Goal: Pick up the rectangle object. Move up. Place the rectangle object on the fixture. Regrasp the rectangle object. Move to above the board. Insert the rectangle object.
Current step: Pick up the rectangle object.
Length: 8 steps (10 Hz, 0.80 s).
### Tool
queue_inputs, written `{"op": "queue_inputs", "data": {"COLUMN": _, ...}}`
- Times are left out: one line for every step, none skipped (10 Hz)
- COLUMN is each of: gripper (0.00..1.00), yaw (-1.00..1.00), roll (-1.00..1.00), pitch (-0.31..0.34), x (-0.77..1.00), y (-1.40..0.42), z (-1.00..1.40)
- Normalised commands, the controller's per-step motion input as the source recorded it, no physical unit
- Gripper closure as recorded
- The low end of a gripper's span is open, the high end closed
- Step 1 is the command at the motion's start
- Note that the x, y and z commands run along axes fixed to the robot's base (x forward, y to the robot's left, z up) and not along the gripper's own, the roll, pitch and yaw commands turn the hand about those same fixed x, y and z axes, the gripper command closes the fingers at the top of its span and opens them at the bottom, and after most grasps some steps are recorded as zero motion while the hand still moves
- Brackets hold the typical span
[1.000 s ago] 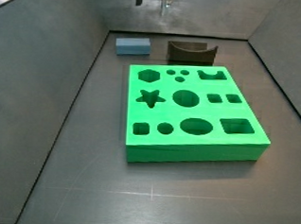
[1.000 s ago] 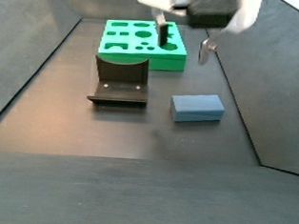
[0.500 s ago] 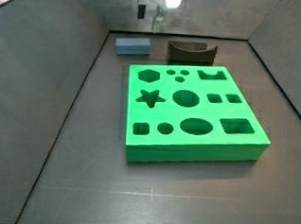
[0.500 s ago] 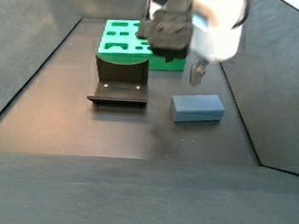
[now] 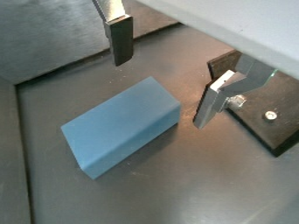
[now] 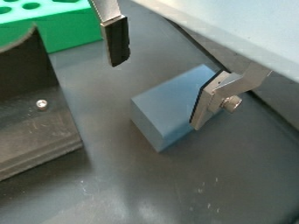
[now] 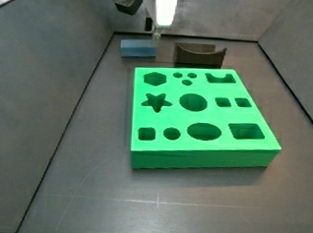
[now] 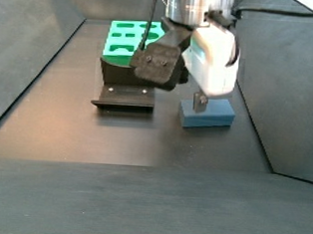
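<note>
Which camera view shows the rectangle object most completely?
A wrist view shows the rectangle object whole, lying on the floor under the open end effector. Another wrist view has a finger across it. In both side views the end effector partly hides it.

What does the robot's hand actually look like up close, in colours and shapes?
The gripper has two flat silver metal fingers with dark pads; a small bolt head shows on one plate. In a side view its body is a smooth white casing with a black block beside it.
</note>
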Motion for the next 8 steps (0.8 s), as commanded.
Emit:
{"op": "queue_inputs", "data": {"gripper": 0.0, "yaw": -0.01, "roll": 0.0, "pitch": 0.0, "x": 0.0, "y": 0.0, "z": 0.0}}
{"op": "queue_inputs", "data": {"gripper": 0.0, "yaw": 0.0, "roll": 0.0, "pitch": 0.009, "x": 0.0, "y": 0.02, "z": -0.06}}
{"op": "queue_inputs", "data": {"gripper": 0.0, "yaw": -0.12, "roll": 0.14, "pitch": 0.02, "x": -0.17, "y": 0.07, "z": -0.66}}
{"op": "queue_inputs", "data": {"gripper": 0.0, "yaw": -0.23, "roll": 0.05, "pitch": 0.0, "x": -0.17, "y": 0.06, "z": -0.76}}
{"op": "queue_inputs", "data": {"gripper": 0.0, "yaw": -0.24, "roll": 0.0, "pitch": 0.0, "x": -0.11, "y": 0.09, "z": -0.65}}
{"op": "queue_inputs", "data": {"gripper": 0.0, "yaw": -0.24, "roll": 0.0, "pitch": 0.0, "x": -0.03, "y": 0.07, "z": -0.51}}
{"op": "queue_inputs", "data": {"gripper": 0.0, "yaw": -0.29, "roll": -0.03, "pitch": -0.016, "x": -0.09, "y": 0.04, "z": -0.55}}
{"op": "queue_inputs", "data": {"gripper": 0.0, "yaw": -0.15, "roll": -0.14, "pitch": -0.083, "x": 0.0, "y": 0.08, "z": -0.25}}
